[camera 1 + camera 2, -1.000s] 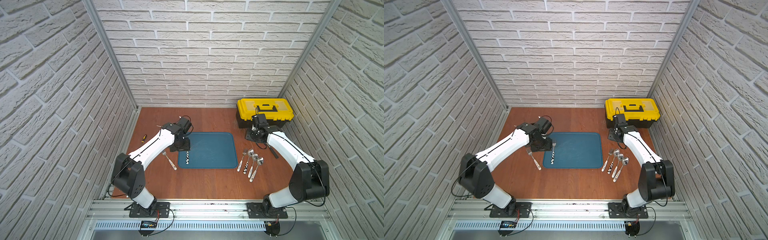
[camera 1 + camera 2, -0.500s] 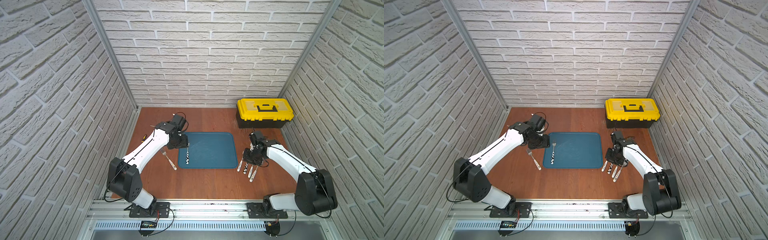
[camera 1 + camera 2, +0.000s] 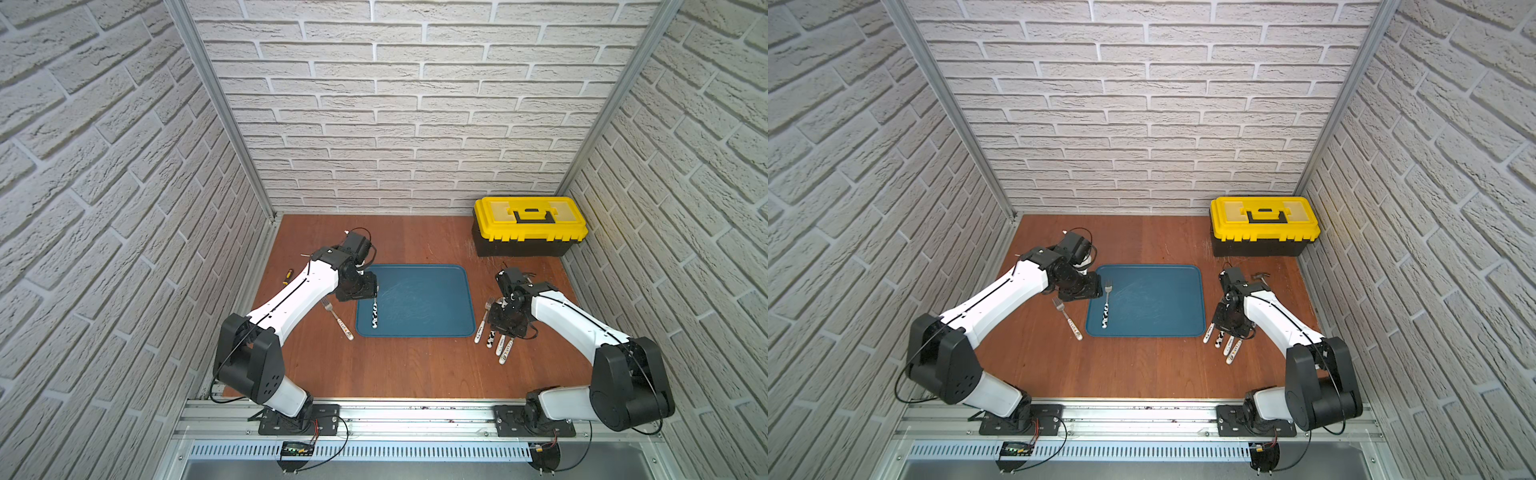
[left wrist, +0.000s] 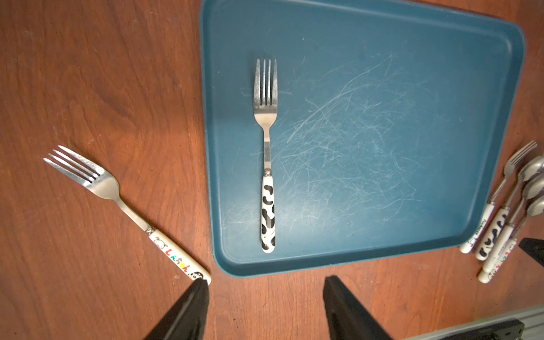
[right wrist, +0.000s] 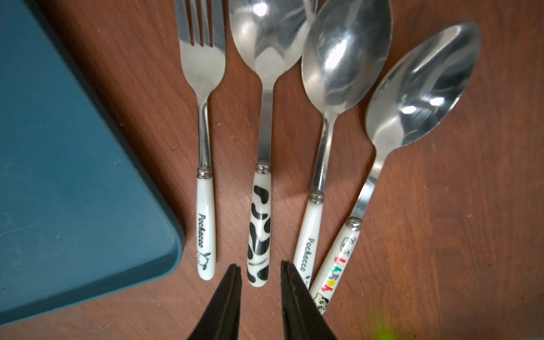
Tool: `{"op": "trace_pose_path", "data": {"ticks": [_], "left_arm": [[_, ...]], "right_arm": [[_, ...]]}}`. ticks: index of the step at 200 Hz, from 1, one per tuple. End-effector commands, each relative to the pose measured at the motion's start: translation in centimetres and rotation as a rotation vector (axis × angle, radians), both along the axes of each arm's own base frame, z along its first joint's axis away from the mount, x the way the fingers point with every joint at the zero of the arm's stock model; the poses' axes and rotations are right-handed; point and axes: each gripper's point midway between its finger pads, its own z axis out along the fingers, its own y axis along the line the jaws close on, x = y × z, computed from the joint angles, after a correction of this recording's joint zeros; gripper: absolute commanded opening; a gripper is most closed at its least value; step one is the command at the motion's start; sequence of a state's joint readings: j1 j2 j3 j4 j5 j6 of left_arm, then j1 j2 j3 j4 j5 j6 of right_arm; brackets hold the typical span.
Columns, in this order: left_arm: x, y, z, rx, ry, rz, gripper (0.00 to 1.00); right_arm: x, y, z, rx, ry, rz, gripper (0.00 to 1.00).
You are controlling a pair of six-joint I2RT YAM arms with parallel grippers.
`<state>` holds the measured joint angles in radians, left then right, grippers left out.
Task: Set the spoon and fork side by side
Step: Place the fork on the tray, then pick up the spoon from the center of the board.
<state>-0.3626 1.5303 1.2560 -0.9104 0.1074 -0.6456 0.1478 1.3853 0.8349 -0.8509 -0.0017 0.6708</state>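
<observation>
Forks: three; spoons: three. Steel fork with lettered white handle (image 4: 132, 213) lies on bare red-brown wooden tabletop (image 3: 415, 365), handle end beside tray corner. The left gripper (image 4: 265, 281) gapes, empty. The cow-patterned steel fork (image 4: 267, 159) lies in blue plastic tray (image 4: 382, 176) near left rim, remainder bare. Beyond right rim, fanned close: Pochacco fork (image 5: 204, 141), cow-patterned steel spoon (image 5: 264, 132), Pochacco spoon (image 5: 323, 147), lettered spoon (image 5: 391, 123). The right gripper (image 5: 260, 268) is slightly parted, straddling cow-patterned steel spoon's handle end.

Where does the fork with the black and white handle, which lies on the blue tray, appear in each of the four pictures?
Top view: the fork lies at the left side of the tray; mostly its handle shows.
Top view: the fork lies at the same left side, seen whole.
Left wrist: the fork is near the picture's middle, on the tray.
Right wrist: not in it; only a tray corner shows.
Shared landmark: the blue tray.
</observation>
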Motion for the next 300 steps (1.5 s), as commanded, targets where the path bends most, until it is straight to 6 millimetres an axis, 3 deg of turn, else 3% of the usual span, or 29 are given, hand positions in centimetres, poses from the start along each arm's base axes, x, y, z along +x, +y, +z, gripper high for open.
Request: {"op": "trace_pose_path", "data": {"ticks": [1, 95, 160, 238, 300], "left_arm": [[0.1, 0.2, 0.1, -0.012, -0.014, -0.008, 0.66], [-0.4, 0.3, -1.3, -0.029, 0.002, 0.009, 0.66], [-0.4, 0.8, -1.1, -0.031, -0.006, 0.018, 0.66], [-0.4, 0.8, -0.7, -0.035, -0.012, 0.018, 0.66], [-0.2, 0.9, -0.8, -0.031, -0.016, 0.020, 0.67]], "right_arm": [[-0.7, 0.0, -1.2, -0.006, 0.030, -0.006, 0.29], [-0.4, 0.4, -2.0, 0.010, 0.042, 0.019, 0.29], [-1.1, 1.2, -3.4, 0.026, 0.083, 0.031, 0.31], [-1.3, 0.6, -4.2, -0.011, 0.107, 0.004, 0.19], [0.0, 0.5, -2.5, -0.018, 0.028, -0.003, 0.11]]}}
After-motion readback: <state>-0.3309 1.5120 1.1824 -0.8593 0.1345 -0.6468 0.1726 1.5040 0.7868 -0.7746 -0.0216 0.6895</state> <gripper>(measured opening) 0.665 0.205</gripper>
